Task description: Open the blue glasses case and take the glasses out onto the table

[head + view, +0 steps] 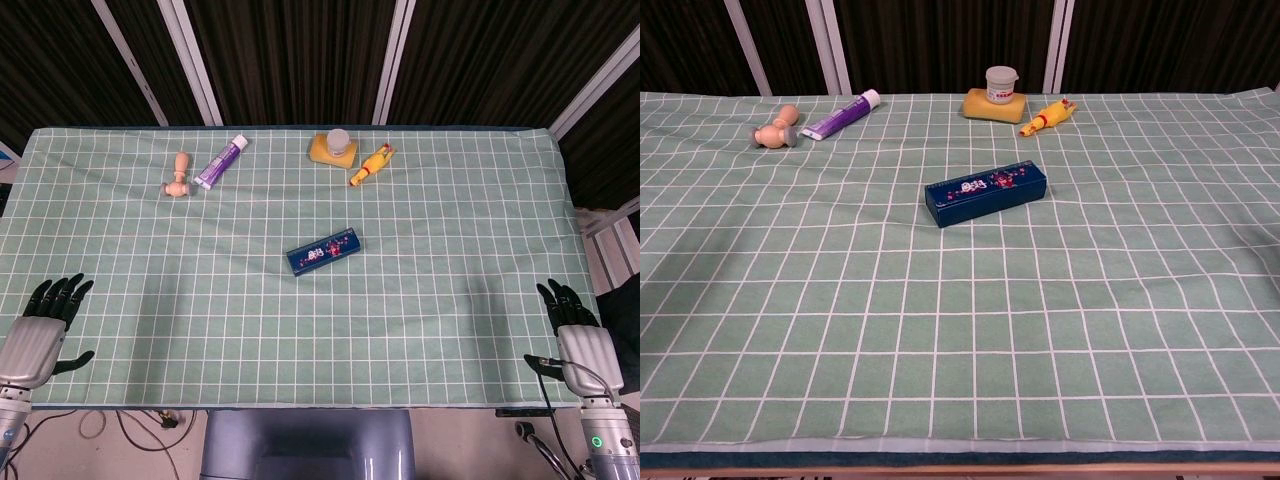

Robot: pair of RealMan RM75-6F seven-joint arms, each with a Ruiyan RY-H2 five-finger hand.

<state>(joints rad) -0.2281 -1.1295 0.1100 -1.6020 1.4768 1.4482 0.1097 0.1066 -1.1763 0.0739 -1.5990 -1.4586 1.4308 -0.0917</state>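
The blue glasses case (324, 251) lies closed at the middle of the table, a long box with a small printed pattern on its lid; the chest view shows the blue glasses case (985, 192) slightly angled. The glasses are hidden inside. My left hand (42, 328) hovers at the near left corner of the table, fingers spread, holding nothing. My right hand (577, 334) hovers at the near right corner, fingers apart and empty. Both hands are far from the case and appear only in the head view.
Along the far edge lie a small toy hammer (178, 177), a purple tube (221, 164), a yellow sponge (331, 149) with a white jar (340, 138) on it, and a yellow rubber chicken (371, 165). A green checked cloth (300, 330) covers the table.
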